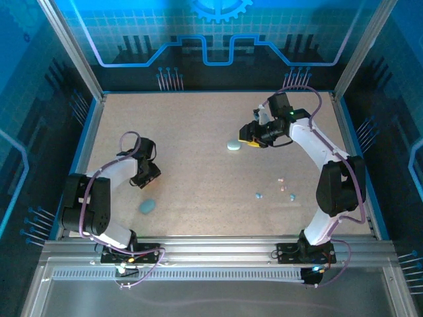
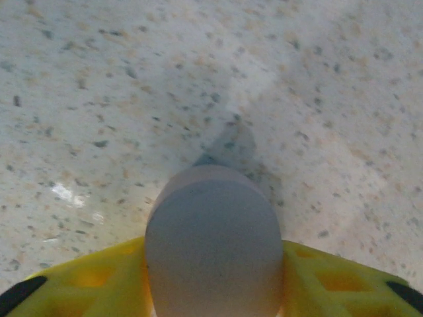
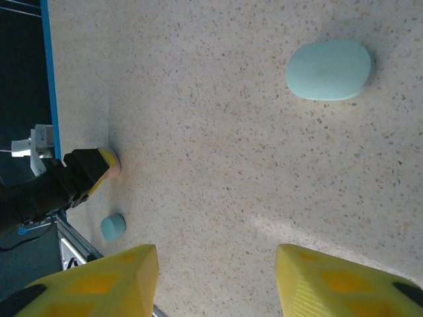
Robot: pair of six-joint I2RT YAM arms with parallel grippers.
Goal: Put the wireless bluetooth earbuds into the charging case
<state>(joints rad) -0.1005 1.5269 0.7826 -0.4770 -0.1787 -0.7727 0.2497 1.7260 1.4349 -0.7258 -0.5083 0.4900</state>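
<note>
On the near-left surface (image 1: 198, 191), the left end effector (image 2: 211, 287) clamps a rounded pinkish charging case (image 2: 211, 224) that could squirt out, while the right end effector (image 3: 217, 281) gapes empty.

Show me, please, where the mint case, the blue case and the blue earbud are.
mint case (image 3: 328, 69): right wrist view, centre of its top.
blue case (image 1: 147, 207): top external view, its middle.
blue earbud (image 1: 259, 195): top external view, its middle.

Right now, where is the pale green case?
The pale green case lies on the table right of centre, just ahead of the right gripper; in the right wrist view it sits upper right, untouched.
</note>
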